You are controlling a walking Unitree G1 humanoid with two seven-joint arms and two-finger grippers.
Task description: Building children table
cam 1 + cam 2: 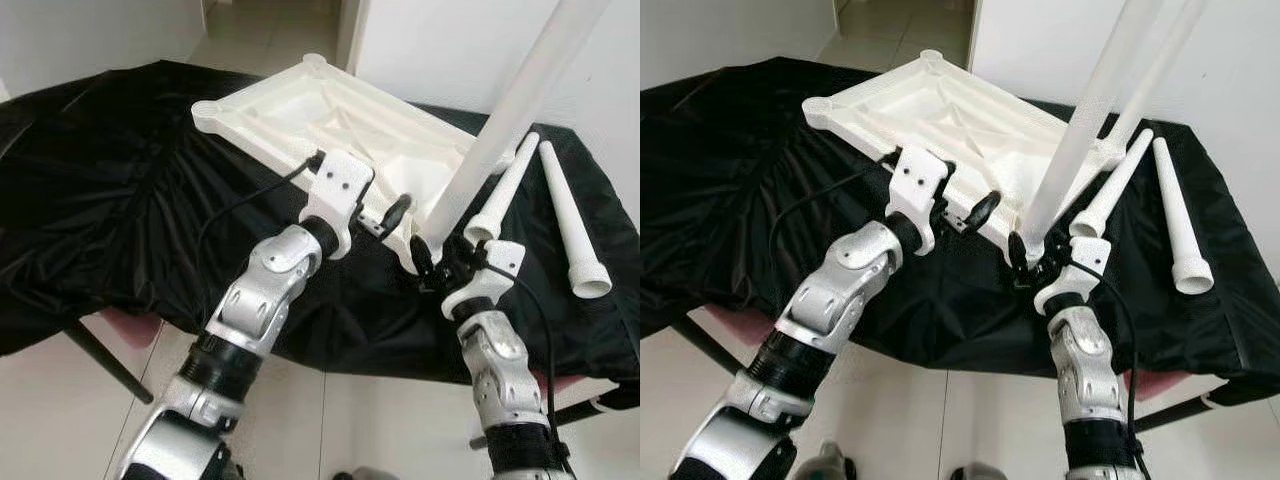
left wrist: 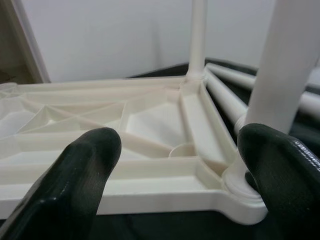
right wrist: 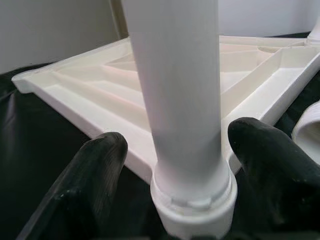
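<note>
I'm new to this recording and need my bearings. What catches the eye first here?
A white plastic tabletop lies upside down on a black cloth, its ribbed underside showing. A tall white plastic leg stands in its near corner socket, with the right gripper open around its base and the left gripper open at the tabletop's near edge. Two loose white legs lie on the cloth to the right.

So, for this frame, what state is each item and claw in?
Tabletop: upside down on the black cloth, ribbed underside up.
Near leg: upright in the near corner socket.
Far leg: upright in the far corner socket.
Two spare legs: lying loose on the cloth.
Right claw: open, fingers either side of the near leg's base.
Left claw: open at the tabletop's edge.
</note>
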